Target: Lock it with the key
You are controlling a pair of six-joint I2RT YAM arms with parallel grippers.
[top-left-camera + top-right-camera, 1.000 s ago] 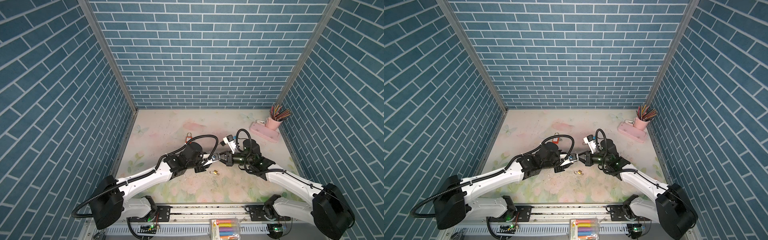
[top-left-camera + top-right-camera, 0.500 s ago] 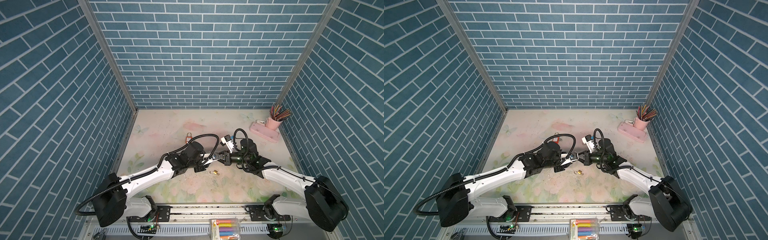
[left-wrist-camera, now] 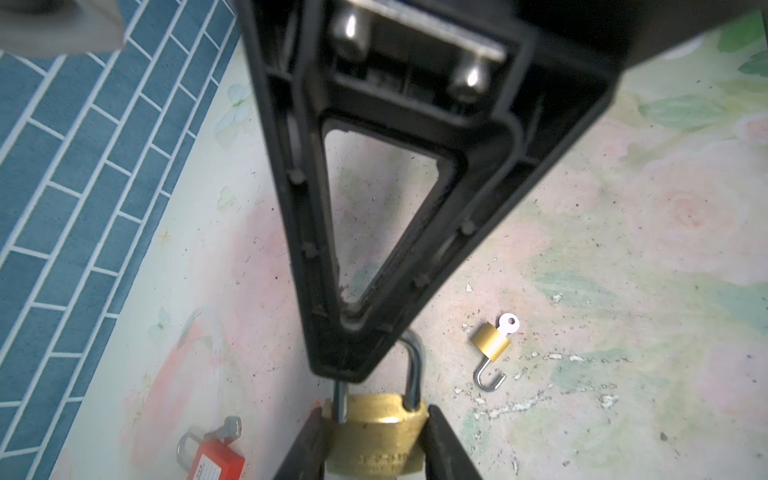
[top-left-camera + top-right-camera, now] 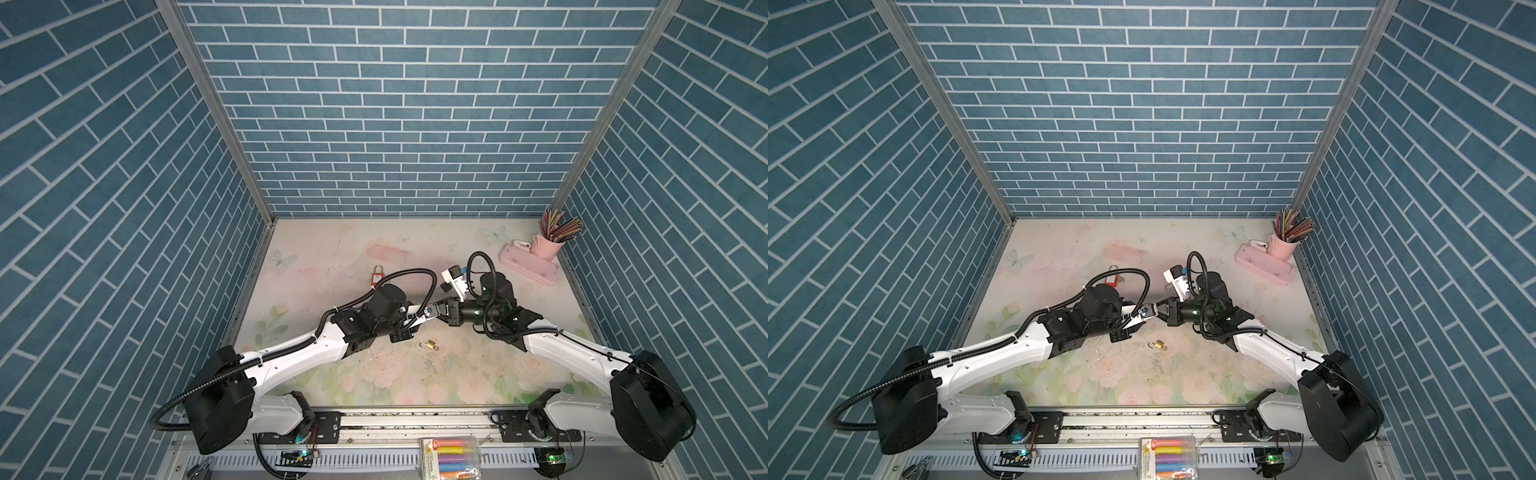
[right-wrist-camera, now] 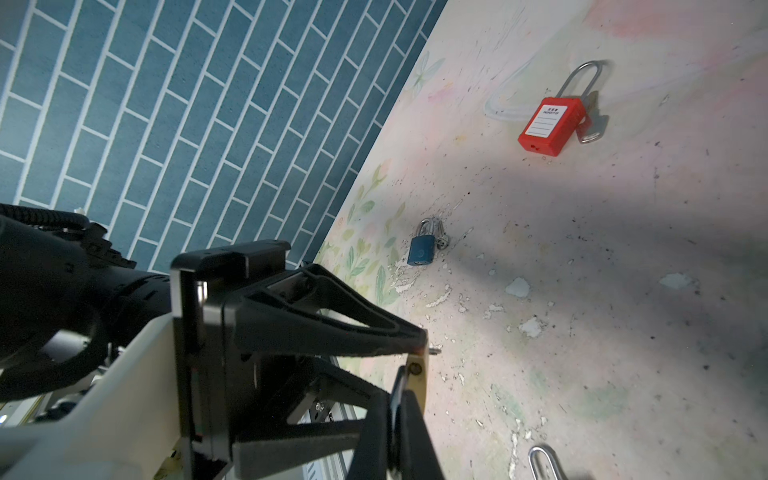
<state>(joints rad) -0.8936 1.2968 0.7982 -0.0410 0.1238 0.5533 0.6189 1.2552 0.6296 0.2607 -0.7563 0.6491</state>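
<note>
A large brass padlock point(image 3: 374, 440) is held by its body between the fingers of my left gripper point(image 3: 376, 413), well above the table's middle point(image 4: 428, 311). Its steel shackle point(image 3: 413, 365) points at my right gripper point(image 4: 442, 311). That gripper's tip point(image 3: 340, 372) covers the shackle's bend. In the right wrist view a thin dark bar sits pinched between its shut fingers point(image 5: 399, 399), right against the padlock's brass edge point(image 5: 419, 378). This padlock's key is hidden.
A small brass padlock point(image 4: 432, 344) lies just in front of the grippers, shackle swung open and a silver key in its base. A red padlock point(image 4: 377, 276) lies behind the left arm, a blue one point(image 5: 422, 249) beside it. A pink pencil cup point(image 4: 548, 245) and pink case point(image 4: 528, 266) stand back right.
My right gripper has edged slightly toward the left one. Both grips look the same as before.
</note>
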